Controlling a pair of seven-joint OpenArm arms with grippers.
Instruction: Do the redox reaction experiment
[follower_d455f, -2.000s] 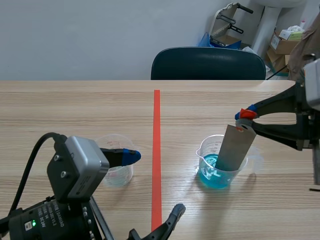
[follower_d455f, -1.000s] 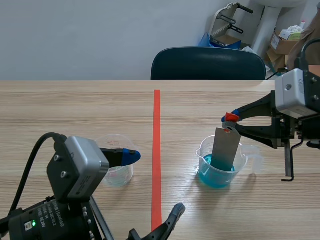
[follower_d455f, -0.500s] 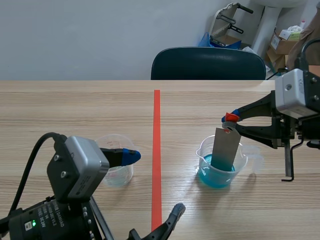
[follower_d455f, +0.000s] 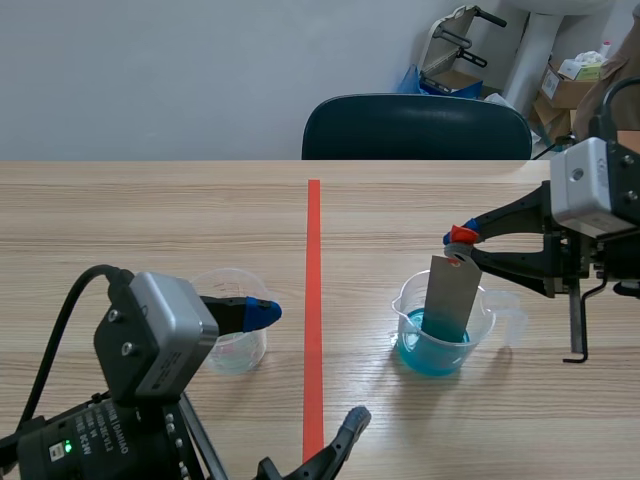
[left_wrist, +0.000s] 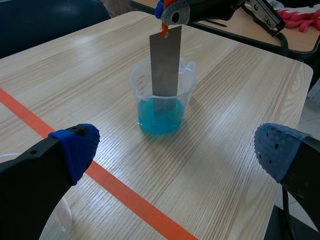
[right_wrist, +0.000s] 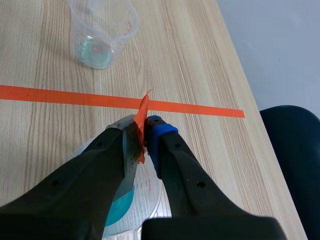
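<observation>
Right of centre, the right tool (follower_d455f: 462, 243), clamped on the metal strip (follower_d455f: 447, 295), has lowered it into the blue liquid (follower_d455f: 425, 353) in the beaker (follower_d455f: 484, 322) and holds steady; the soak looks begun. Left tool (left_wrist: 177, 147) gapes apart.

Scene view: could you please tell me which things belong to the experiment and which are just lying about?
Belong to the job:
- metal strip, held by the right gripper, fingers shut on it
- beaker of blue liquid, with the strip's lower end inside it
- clear beaker by the left gripper

Just lying about:
- chair
- cardboard boxes beyond the table
</observation>
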